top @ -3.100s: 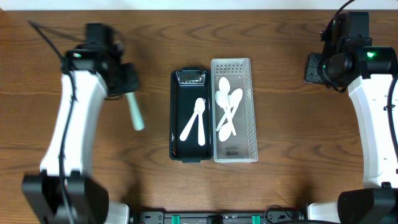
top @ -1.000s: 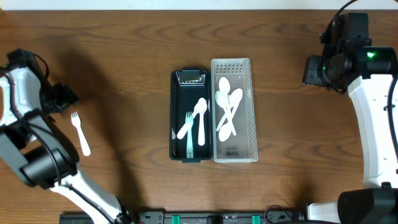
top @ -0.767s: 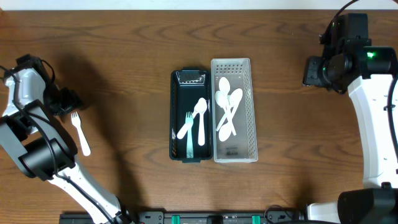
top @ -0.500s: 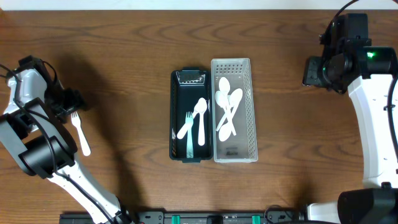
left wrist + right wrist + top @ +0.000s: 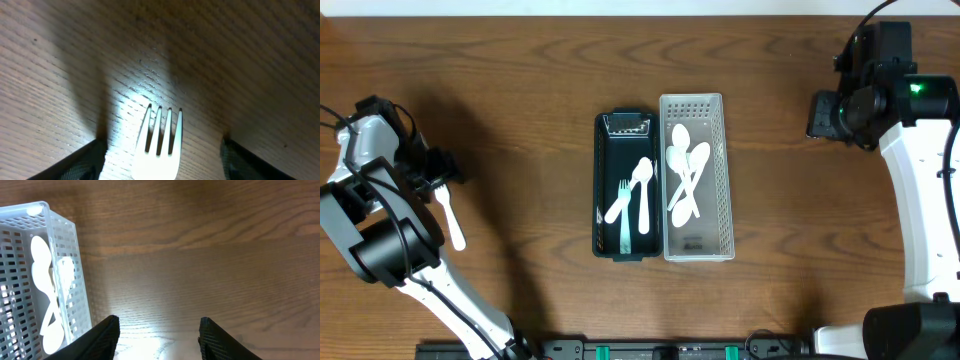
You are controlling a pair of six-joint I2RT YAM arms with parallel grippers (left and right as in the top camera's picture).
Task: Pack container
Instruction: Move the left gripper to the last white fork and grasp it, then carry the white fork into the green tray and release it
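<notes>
Left wrist view is showing the left gripper (image 5: 436,176) spread wide and empty astride the thin white plastic fork (image 5: 160,142) lying on the brown wooden table (image 5: 250,60), likely feather-light, slick and bendy, so pinching its neck is looking safest

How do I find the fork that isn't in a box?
Start at the dark bin and white basket in the middle of the table, then look far left to the left gripper. A white fork lies on bare wood, tines at the gripper. It is the only utensil outside a container.
</notes>
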